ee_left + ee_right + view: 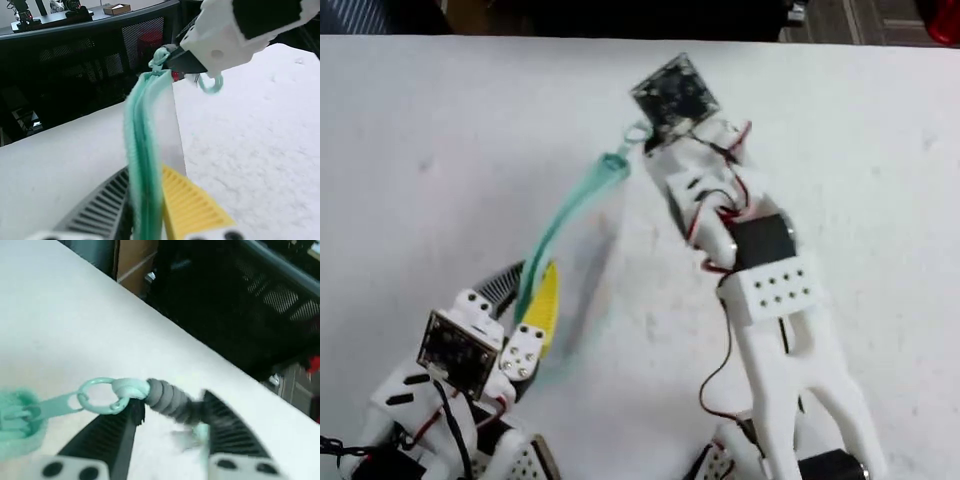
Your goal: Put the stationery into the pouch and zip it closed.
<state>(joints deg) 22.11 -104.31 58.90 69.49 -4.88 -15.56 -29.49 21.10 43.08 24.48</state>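
The white desk [440, 150] stretched back to a dark far edge. The left arm [410, 420] and right arm [790, 360] rose from its near side. A thin dark cable [703, 395] looped over it beside the right arm. Whether the clear pouch [555, 235] touched it could not be told.

1. The pouch [565, 215] stretches taut across the table [430, 150], barring a straight crossing.
2. Its near end is blocked by the left gripper [532, 272] clamping it. Its far end is blocked by the right gripper [642, 140] open around the pull cord [167, 397].
3. On the pouch's left-arm side, wide bare table lies open.
4. On its other side is a wedge of bare table, hemmed in by the right arm [760, 270] and a looping red wire [708, 385].
5. Beyond the pouch's far end, a strip of table, then black mesh furniture [100, 60].
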